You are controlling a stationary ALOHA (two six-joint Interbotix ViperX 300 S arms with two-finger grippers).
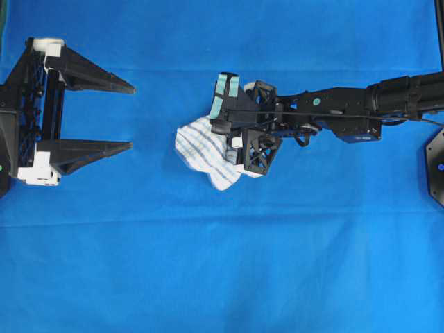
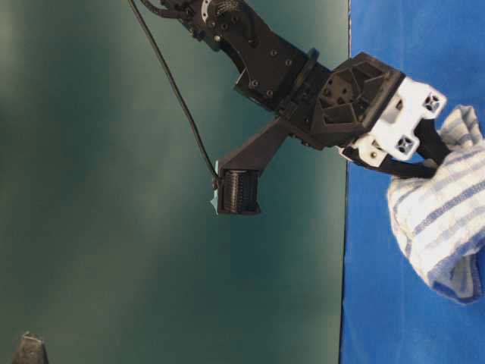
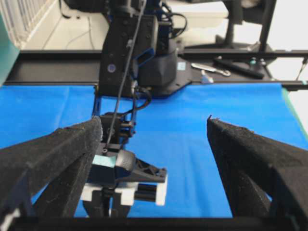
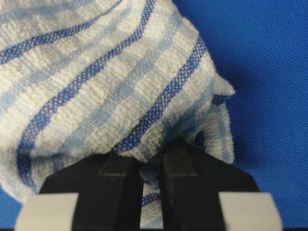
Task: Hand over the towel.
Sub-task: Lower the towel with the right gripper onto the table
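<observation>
The towel (image 1: 198,149), white with blue and grey checks, is bunched near the middle of the table. My right gripper (image 1: 232,142) reaches in from the right and is shut on a fold of it. The right wrist view shows the towel (image 4: 110,82) filling the frame, pinched between the right gripper's (image 4: 151,166) black fingers (image 4: 118,175). From table level the towel (image 2: 439,220) lies on the blue cloth at the right gripper (image 2: 424,159). My left gripper (image 1: 132,118) stands wide open at the left, pointing at the towel, a gap away. The left gripper (image 3: 154,120) is empty; the right gripper (image 3: 125,178) shows ahead, the towel hidden.
A large plain blue cloth (image 1: 222,277) covers the table. Past its far edge in the left wrist view stand the right arm's base (image 3: 130,48) and a black bench with loose tools (image 3: 211,70). A dark green wall (image 2: 114,227) backs the table-level view.
</observation>
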